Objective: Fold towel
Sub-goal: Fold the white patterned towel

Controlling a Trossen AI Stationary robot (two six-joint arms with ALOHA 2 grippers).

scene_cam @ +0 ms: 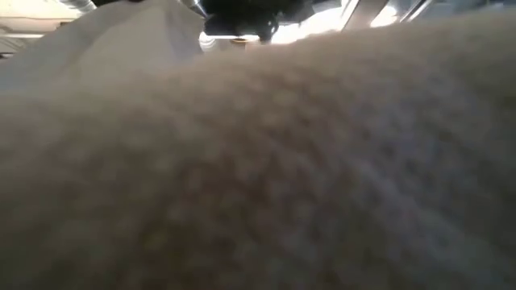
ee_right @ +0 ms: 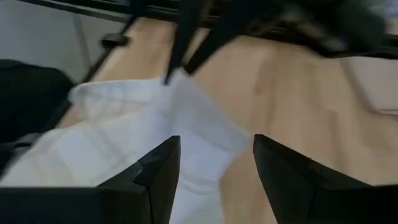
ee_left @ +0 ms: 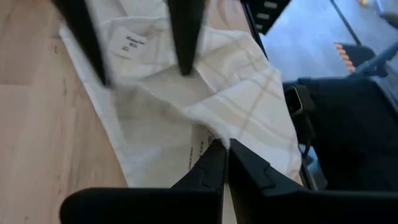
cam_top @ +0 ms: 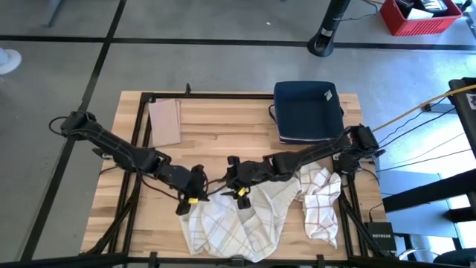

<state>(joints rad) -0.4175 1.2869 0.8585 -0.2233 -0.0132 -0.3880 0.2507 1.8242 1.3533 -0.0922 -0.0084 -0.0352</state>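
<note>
High view: left tool (cam_top: 195, 195) apparently pinches towel (cam_top: 223, 223).

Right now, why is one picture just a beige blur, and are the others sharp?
In the low view the towel lies right against the lens, out of focus. The high view is sharp. The right wrist view is smeared. The left wrist view blurs only at the far fingers.

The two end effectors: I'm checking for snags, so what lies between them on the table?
In the high view, only a raised fold of the towel lies between the left end effector and the right end effector.
</note>
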